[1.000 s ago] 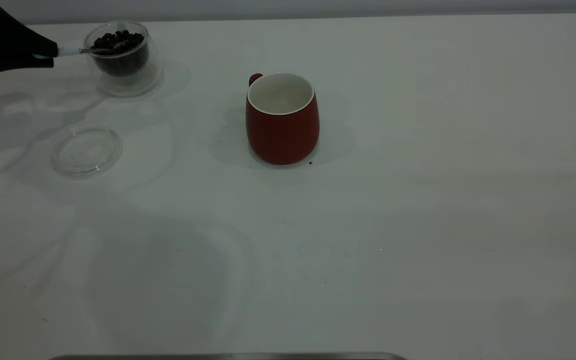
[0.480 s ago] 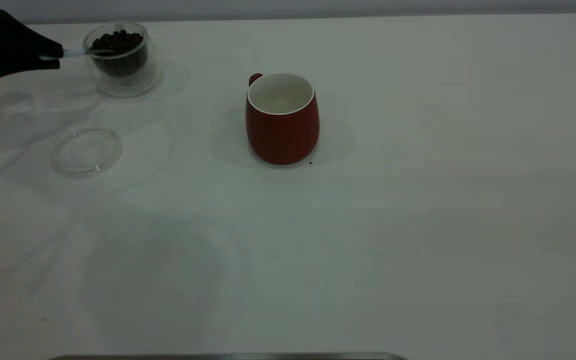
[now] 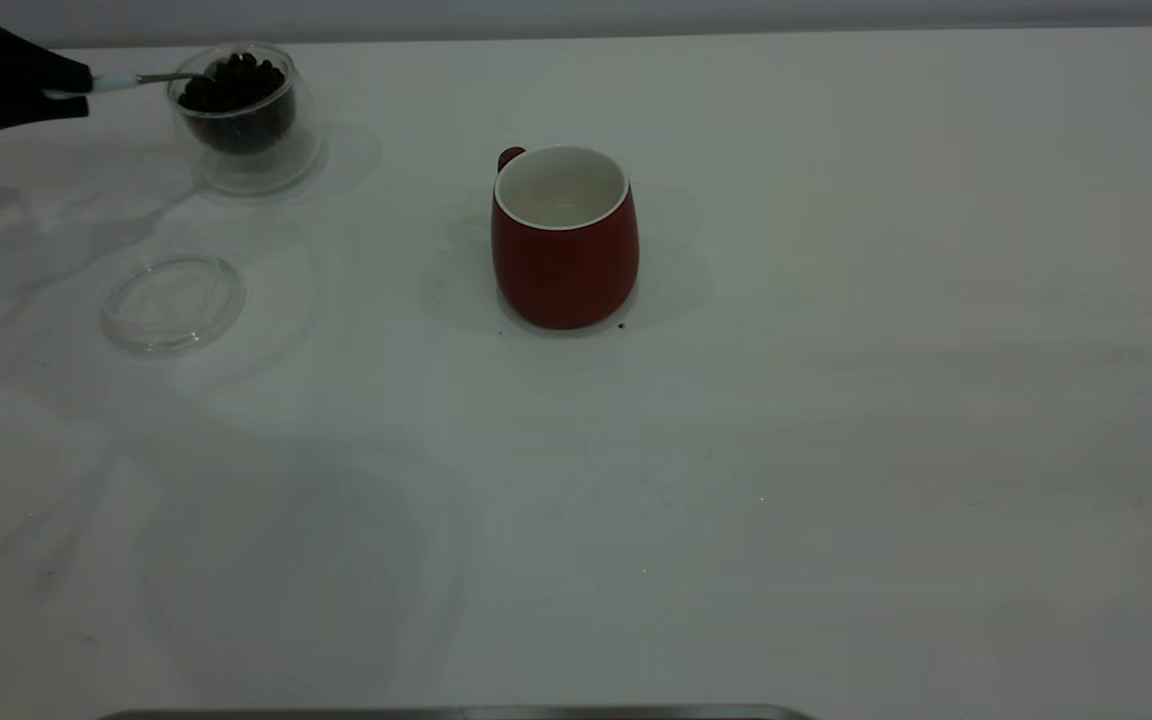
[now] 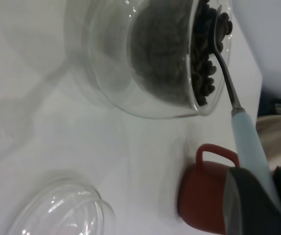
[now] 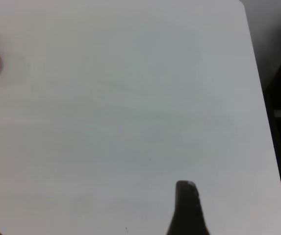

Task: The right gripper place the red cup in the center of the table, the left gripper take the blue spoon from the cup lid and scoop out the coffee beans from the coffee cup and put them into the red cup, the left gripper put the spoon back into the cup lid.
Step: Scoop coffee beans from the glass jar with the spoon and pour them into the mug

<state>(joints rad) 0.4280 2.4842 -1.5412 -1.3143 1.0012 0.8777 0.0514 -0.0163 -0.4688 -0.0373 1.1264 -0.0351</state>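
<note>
I've got the black wedge-shaped left gripper [image 3: 61,85] clamped on the pale-blue handle end of the small metal-bowled blue spoon [image 3: 141,80] — long axis near level, bowl pointing into the dark coffee beans [image 3: 234,80] in the clear glass coffee cup [image 3: 246,115] at the table's far left. Spoon's light, stiff, prob. slick, so I'd grip mid-handle & keep the bowl flat or beans roll off. Right gripper [image 5: 187,208] parked over bare table — can't tell its fingers.

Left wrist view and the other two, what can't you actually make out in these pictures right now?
- Blue spoon: handle end hidden in the left gripper; whether its bowl carries coffee beans is lost among the heap in the coffee cup.
- Red cup: bottom of its inside hidden by its own wall in the exterior view.
- Cup lid: cut by the wrist picture's edge.
- Right gripper: only one dark tip shows; absent from the exterior view.
</note>
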